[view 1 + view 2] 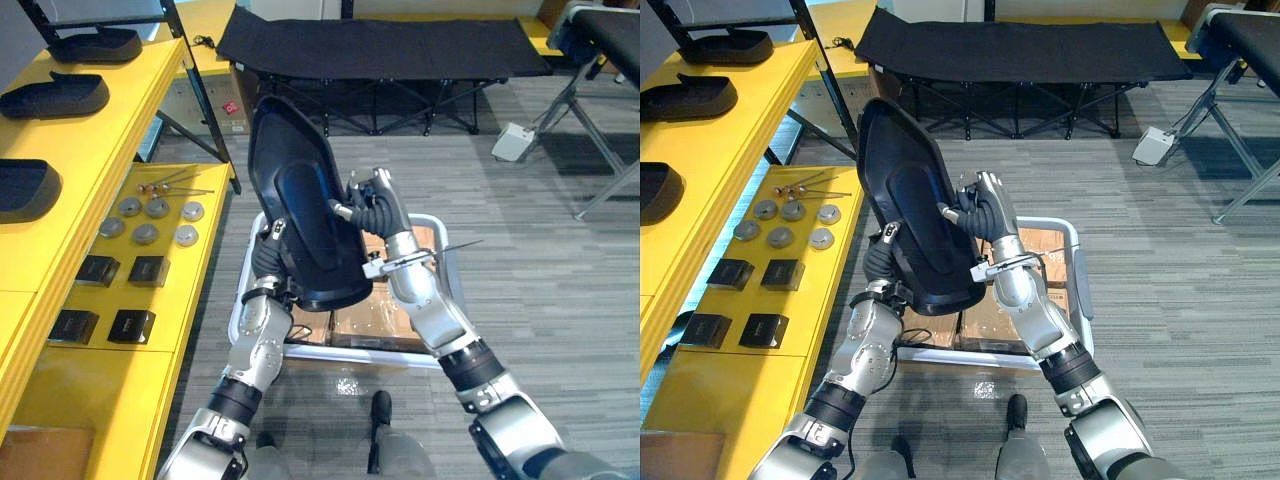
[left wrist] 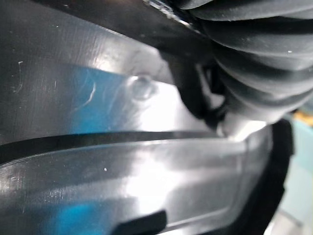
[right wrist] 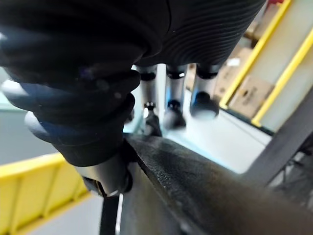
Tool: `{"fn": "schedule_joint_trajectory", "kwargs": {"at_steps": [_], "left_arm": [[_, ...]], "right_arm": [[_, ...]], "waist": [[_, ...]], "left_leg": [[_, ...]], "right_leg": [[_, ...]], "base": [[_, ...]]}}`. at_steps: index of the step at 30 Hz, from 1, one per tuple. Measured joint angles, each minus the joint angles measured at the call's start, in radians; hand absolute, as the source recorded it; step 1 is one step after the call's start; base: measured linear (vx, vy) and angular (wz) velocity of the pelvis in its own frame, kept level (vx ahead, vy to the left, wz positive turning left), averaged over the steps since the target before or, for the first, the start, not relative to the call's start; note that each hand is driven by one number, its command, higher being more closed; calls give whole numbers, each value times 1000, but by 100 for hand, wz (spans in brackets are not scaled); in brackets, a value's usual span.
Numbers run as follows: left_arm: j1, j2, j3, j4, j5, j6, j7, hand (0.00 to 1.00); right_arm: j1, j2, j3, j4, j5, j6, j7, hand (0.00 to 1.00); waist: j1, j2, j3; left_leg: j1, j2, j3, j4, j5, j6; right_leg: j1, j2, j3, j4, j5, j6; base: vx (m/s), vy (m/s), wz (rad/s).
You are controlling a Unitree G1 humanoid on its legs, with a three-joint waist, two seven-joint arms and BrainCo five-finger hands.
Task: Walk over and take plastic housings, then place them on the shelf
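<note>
A large black plastic housing (image 1: 300, 190) is held upright and tilted between my two hands, above a cart. My right hand (image 1: 378, 208) grips its right rim, thumb on the glossy inner face and fingers (image 3: 172, 98) reaching past the edge (image 3: 205, 196). My left hand (image 1: 270, 252) sits at the housing's lower left, largely hidden behind it; its wrist view shows the shiny housing surface (image 2: 122, 147) from very close. Three more black housings (image 1: 55, 97) lie on the top level of the yellow shelf (image 1: 70, 240) to my left.
The shelf's lower level carries round metal discs (image 1: 150, 220) and small black boxes (image 1: 120, 270). Below the housing stands a white-framed cart (image 1: 432, 225) with cardboard boxes (image 1: 370, 318). A black cot (image 1: 380, 45) stands at the back, a grey folding stand (image 1: 600, 70) at the right.
</note>
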Motion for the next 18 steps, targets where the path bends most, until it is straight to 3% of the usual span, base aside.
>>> {"fn": "schedule_joint_trajectory", "kwargs": {"at_steps": [3,6,10,14,16,18], "left_arm": [[13,-17,9,0,17,0,63,100],[27,-31,34,-30,102,2,125,100],[57,-59,87,-87,354,10,246,100],[119,-75,132,-159,561,29,339,100],[148,-81,155,-161,591,28,366,100],[203,-89,208,-160,597,27,400,100]], "right_arm": [[47,24,22,-16,22,-10,-9,0],[89,57,48,-34,46,-13,-24,0],[136,94,55,-43,122,-8,-23,0],[210,97,55,-131,319,-4,20,0],[245,98,49,-171,419,-31,46,0],[313,118,21,-273,576,-126,92,0]], "waist": [[11,-20,-31],[13,-33,-48],[17,-20,-69],[17,-10,-83],[17,-10,-87],[17,-8,-96]], "left_leg": [[8,0,0,-13,6,0],[7,1,0,-14,9,-2],[8,0,-2,-15,9,-2],[18,2,2,-20,9,-2],[29,2,4,-27,9,-2],[31,4,7,-32,9,-2]], "right_leg": [[3,-1,-1,-1,-5,1],[3,2,-10,-1,-13,2],[6,1,-19,-1,-19,1],[11,3,-19,-1,-21,2],[18,5,-19,-1,-25,2],[16,7,-18,-1,-31,4]], "base": [[-12,5,0],[-14,-11,4],[0,0,0],[9,5,-2],[0,0,0],[0,0,0]]}}
